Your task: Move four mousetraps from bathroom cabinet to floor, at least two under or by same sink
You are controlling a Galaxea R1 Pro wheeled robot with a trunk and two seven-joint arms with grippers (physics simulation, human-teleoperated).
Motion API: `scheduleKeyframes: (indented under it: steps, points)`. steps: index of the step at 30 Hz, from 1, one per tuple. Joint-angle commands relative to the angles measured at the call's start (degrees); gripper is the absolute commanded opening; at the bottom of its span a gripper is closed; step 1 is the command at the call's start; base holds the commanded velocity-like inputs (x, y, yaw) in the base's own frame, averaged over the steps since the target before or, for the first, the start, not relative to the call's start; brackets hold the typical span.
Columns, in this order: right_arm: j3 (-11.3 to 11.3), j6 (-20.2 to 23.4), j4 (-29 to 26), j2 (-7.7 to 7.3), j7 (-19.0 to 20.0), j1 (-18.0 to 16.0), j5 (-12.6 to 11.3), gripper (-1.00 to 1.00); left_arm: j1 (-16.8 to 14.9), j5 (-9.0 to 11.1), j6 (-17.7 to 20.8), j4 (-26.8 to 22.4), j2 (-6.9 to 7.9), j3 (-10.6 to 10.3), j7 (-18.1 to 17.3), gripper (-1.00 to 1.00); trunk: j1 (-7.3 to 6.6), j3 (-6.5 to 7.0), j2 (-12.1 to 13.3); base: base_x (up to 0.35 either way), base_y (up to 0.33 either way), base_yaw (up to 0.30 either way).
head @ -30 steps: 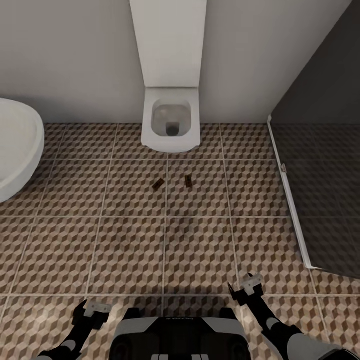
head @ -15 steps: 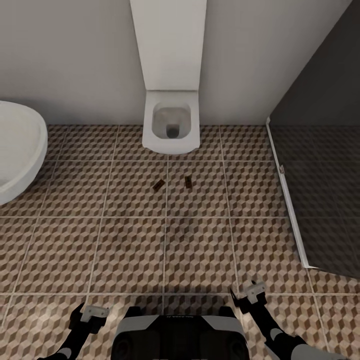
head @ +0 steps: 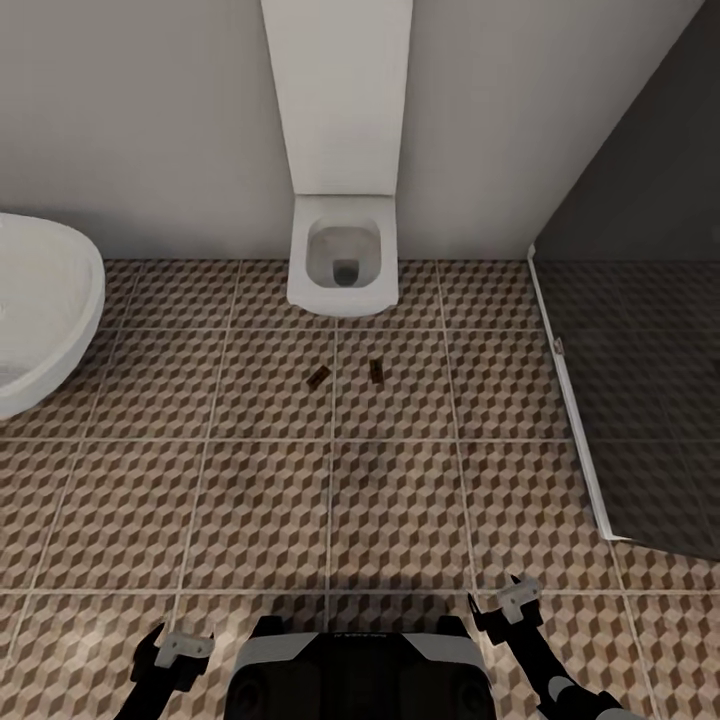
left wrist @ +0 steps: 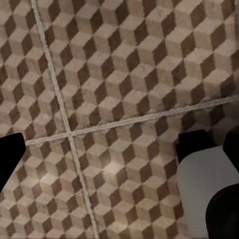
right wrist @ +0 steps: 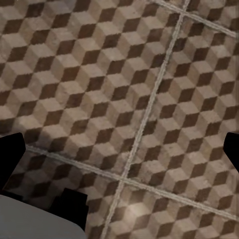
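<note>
Two mousetraps (head: 318,376) (head: 376,371) lie on the bathroom floor (head: 250,500), just in front of the toilet (head: 343,260), near each other but apart; sink (head: 40,310) at far left, dark shower screen (head: 640,400) at right. No cabinet in sight, so you're likely in transit to fetch more. Left gripper (head: 178,650) and right gripper (head: 512,605) hang low beside the base, jaws spread, nothing held; both wrist views look through splayed fingers at bare tile. Keep arms tucked while you reverse and turn, and mind the screen edge on your right. Compared with a second ago, the toilet and traps sit smaller and farther off, more sink shows: the camera has backed away, traps unmoved.
</note>
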Motion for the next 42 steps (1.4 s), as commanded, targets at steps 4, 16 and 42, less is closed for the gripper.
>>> scheduleKeyframes:
  steps: [4,16,42]
  points:
    - [0.5,-0.1,0.0,-0.03,-0.4,0.2,-0.2,1.00,1.0,0.0,-1.0,0.2,-0.04,-0.5,0.3,1.00,-0.88,1.07,1.6,0.000,0.000,0.000]
    - [0.5,-0.3,0.0,-0.04,-0.5,1.3,-0.2,1.00,2.7,0.0,-1.6,0.2,-0.69,-0.5,0.3,1.00,-3.51,4.33,6.4,0.000,0.000,0.000]
    - [0.5,-0.3,0.0,-0.04,-0.5,2.1,-0.2,1.00,4.2,0.1,-1.5,0.3,-0.92,-0.5,0.4,1.00,-9.22,11.39,16.8,0.000,0.000,0.000]
